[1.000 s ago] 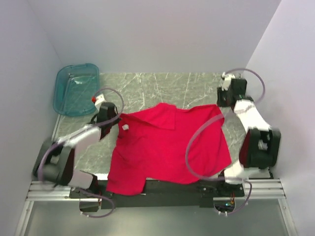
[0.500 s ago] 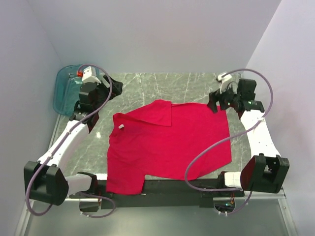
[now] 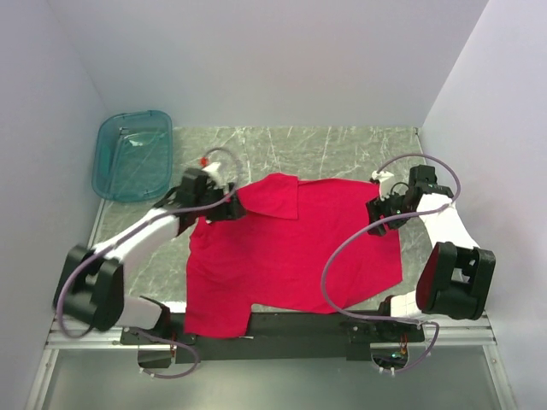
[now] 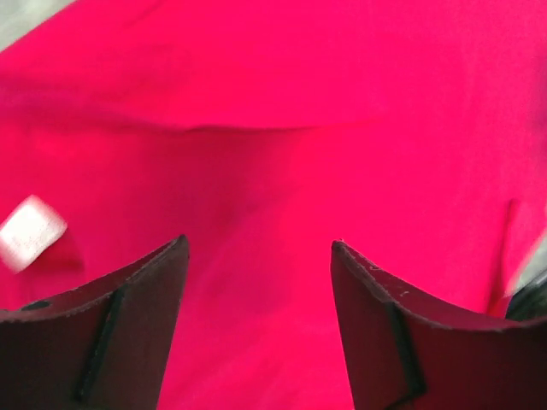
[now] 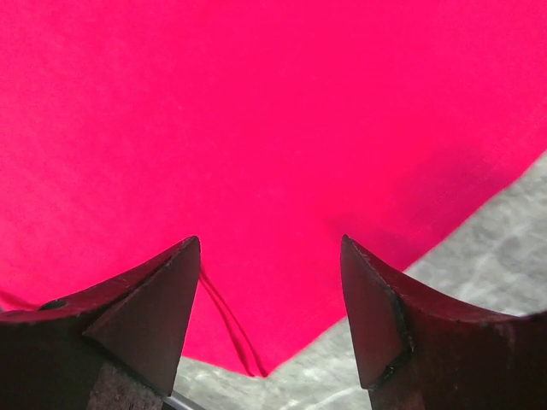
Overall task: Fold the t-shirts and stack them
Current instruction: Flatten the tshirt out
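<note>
Far left: teal tub (image 3: 132,154) in the table's far left corner, apart from the cloth.

Left arm: elbow low at the near left. The forearm runs up and rightward across the marble table (image 3: 342,149). Left gripper (image 3: 232,209) sits at the t-shirt's (image 3: 291,248) upper left edge, pointing right over the cloth. In the wrist view, left gripper (image 4: 259,248) has its jaws spread, with red cloth under the gap and nothing pinched. White neck label (image 4: 32,232) lies just beside the left finger, blurred.

T-shirt: bright red, spread mostly flat mid-table between the two arms. A flap is folded over at its far left. The near left corner drapes over the table's near edge onto the black rail. Few wrinkles.

Right arm: elbow bulky at the near right, forearm angled back and inward. Right gripper (image 3: 376,224) points down-left at the shirt's far right corner. In the wrist view, right gripper (image 5: 271,243) has its jaws apart above the cloth, gripping nothing. A stitched hem edge and bare marble show near its fingertips.
</note>
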### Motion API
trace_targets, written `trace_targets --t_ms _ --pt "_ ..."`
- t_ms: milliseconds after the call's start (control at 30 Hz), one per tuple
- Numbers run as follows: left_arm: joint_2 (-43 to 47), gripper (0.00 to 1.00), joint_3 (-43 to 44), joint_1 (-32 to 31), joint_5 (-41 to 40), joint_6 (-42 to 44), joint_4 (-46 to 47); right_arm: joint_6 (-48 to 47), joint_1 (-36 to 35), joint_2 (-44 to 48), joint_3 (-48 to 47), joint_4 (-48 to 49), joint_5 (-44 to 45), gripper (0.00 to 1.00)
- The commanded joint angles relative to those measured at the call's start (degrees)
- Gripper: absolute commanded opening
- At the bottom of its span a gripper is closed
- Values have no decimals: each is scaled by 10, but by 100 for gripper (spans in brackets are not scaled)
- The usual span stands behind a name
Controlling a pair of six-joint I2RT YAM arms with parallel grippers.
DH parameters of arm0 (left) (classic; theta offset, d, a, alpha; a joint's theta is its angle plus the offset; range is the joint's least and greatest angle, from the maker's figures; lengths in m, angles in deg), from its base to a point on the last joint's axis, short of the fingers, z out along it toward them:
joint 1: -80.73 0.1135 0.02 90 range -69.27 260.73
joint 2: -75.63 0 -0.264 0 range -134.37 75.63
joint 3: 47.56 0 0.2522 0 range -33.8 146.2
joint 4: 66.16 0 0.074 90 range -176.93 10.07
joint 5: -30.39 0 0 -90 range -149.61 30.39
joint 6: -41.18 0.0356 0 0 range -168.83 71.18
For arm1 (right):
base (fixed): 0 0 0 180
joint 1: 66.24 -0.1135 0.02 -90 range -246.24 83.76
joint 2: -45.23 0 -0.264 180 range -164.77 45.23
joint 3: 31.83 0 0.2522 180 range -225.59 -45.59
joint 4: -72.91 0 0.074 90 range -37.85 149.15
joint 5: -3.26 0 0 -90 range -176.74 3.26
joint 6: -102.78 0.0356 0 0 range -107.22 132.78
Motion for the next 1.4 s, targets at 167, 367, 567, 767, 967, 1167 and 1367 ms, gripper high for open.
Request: trace_targets --t_ms 167,367,567,767,967,1167,1367 --pt "-202 73 192 -198 -189 368 3 59 2 22 3 18 -127 73" --pt "-311 69 250 -237 -214 553 15 58 2 31 25 25 -132 73" --pt "-394 65 334 -244 -246 577 5 51 18 29 23 15 -157 73" --pt "-420 58 347 -244 -265 589 2 36 43 27 19 -3 -186 73" --pt "-415 19 349 -244 -247 580 -1 27 59 22 15 -14 -198 72" --pt "-407 10 339 -244 -202 580 -14 25 68 22 12 -20 -207 72" --pt "-389 42 336 -234 -189 552 -8 23 71 21 13 -21 -209 72"
